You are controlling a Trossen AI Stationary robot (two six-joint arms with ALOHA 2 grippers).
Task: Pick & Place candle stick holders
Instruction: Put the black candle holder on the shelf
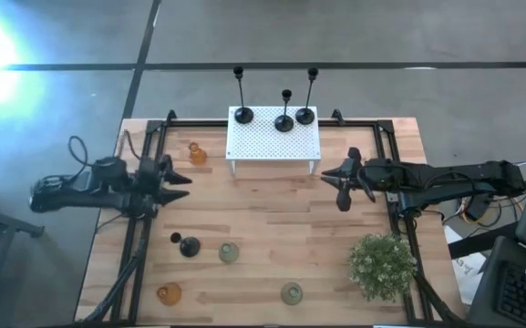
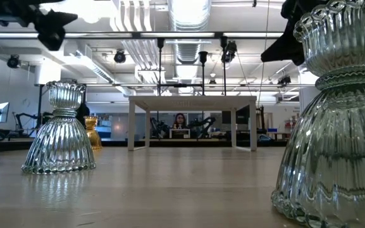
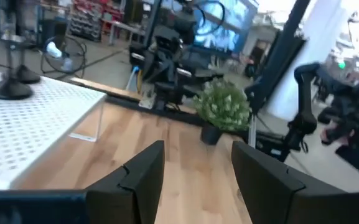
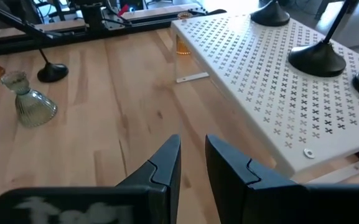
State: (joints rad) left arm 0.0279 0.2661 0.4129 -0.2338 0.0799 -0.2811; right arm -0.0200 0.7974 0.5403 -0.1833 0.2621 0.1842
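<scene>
Three black candle stick holders (image 1: pixel 242 114) (image 1: pixel 284 121) (image 1: pixel 305 115) stand by their round bases on the white perforated rack (image 1: pixel 274 144). A fourth black one (image 1: pixel 189 246) stands on the table near the left front. Two amber glass holders (image 1: pixel 196 153) (image 1: pixel 169 293) and two pale green ones (image 1: pixel 229 252) (image 1: pixel 291 292) stand on the wood. My left gripper (image 1: pixel 182 176) hovers left of the rack, open and empty (image 3: pixel 195 146). My right gripper (image 1: pixel 337 180) hovers right of the rack, its fingers a narrow gap apart with nothing between them (image 4: pixel 193 140).
A bushy green plant (image 1: pixel 383 264) stands at the table's near right corner. Black frame rails (image 1: pixel 144 228) run along the left and right table sides. Bare wood lies between the rack and the front row of holders.
</scene>
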